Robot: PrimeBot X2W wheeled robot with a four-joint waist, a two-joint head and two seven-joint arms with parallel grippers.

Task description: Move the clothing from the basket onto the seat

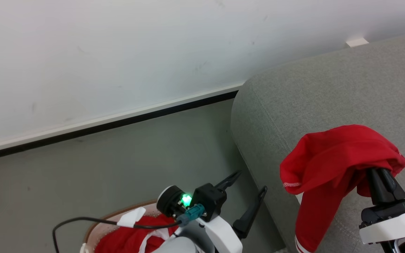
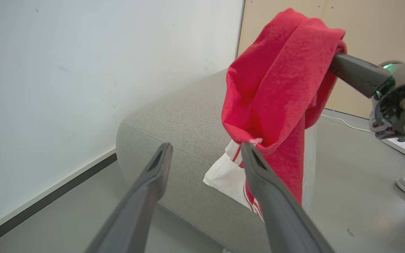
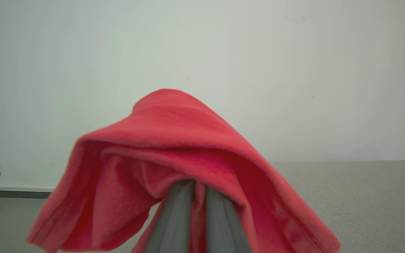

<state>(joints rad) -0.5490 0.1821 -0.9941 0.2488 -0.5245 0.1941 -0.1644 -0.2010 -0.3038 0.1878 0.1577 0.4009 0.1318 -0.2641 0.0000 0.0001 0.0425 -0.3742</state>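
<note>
- Plainly, a red garment (image 1: 332,154) is clamped between the closed fingers of the right gripper (image 1: 381,177) and is draped over their tips.
- It is held above the near edge of the grey sofa (image 1: 329,88), with its white-striped end hanging down; contact with the cushion cannot be judged.
- The left gripper (image 1: 251,181) is spread wide and empty, just beside the hanging cloth, over the floor (image 1: 118,158).
- More red clothing (image 1: 125,240) is seen lying in the basket (image 1: 100,225) at the lower left.
</note>
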